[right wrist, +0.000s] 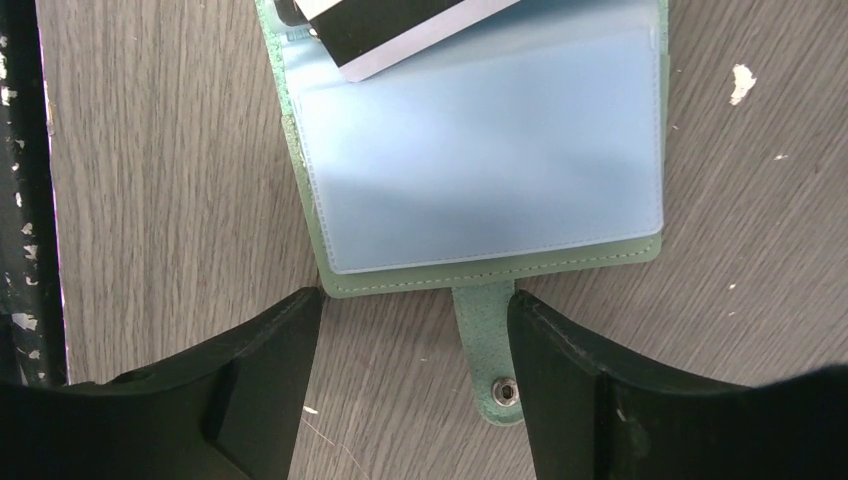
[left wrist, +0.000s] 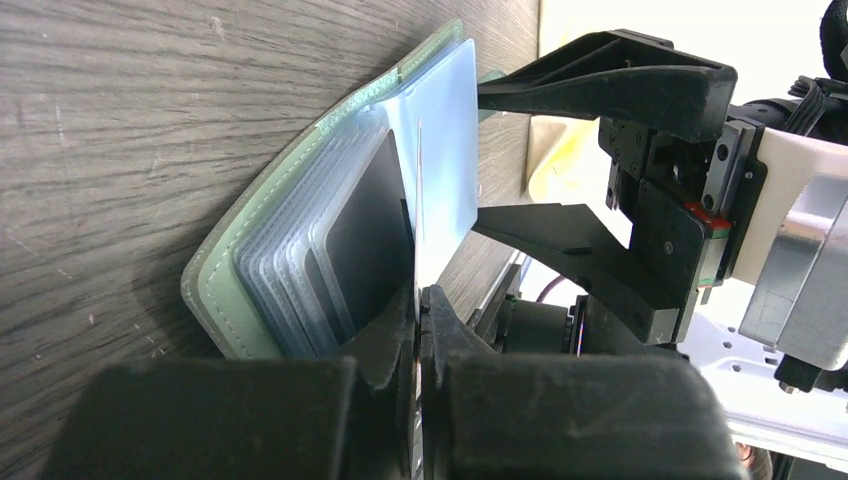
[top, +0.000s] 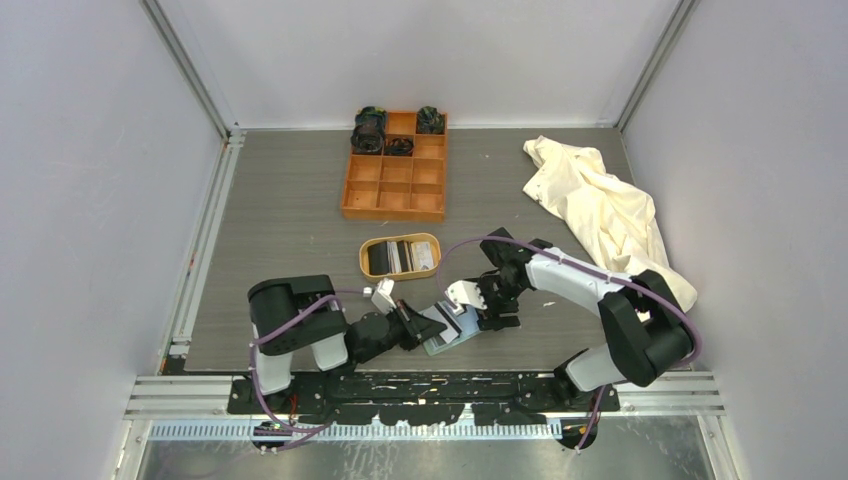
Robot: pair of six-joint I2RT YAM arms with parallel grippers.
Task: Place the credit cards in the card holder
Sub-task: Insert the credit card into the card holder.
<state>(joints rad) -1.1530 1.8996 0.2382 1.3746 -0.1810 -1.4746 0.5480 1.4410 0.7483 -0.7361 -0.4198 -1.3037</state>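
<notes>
The grey wood-grain table [top: 290, 220] has a crumpled cream cloth [top: 600, 205] far right and an orange nine-compartment wooden box [top: 395, 200] at the back. Both are well apart from the work and not involved.

The oval tan wooden tray [top: 363, 258] sits between the box and the arms with the spare credit cards [top: 400, 257] stacked in it, so the supply is parked near both arms.

The sage-green folding card holder [right wrist: 420, 282] lies open at the near edge, between the two pincers, so either arm can get at it.

The right pincer [right wrist: 410, 310] is open, jaws down on either side of the holder's snap strap tab [right wrist: 485, 350], with no contact that I can see. My read: it's there to steady the flat half, which has its pale blue pocket [right wrist: 480, 170] facing up.

The left pincer [left wrist: 420, 330] is clamped shut on a thin white-edged card [left wrist: 418, 200]. The card is seen edge-on, upright against the fanned pocket leaves, and gripped by one edge so the free end can slide into a slot. Which slot it's aimed at, I can't tell.

One dark card [left wrist: 370, 230] already sits in a leaf.

Risk: the holder is soft and shifts if nothing pins it down.
</notes>
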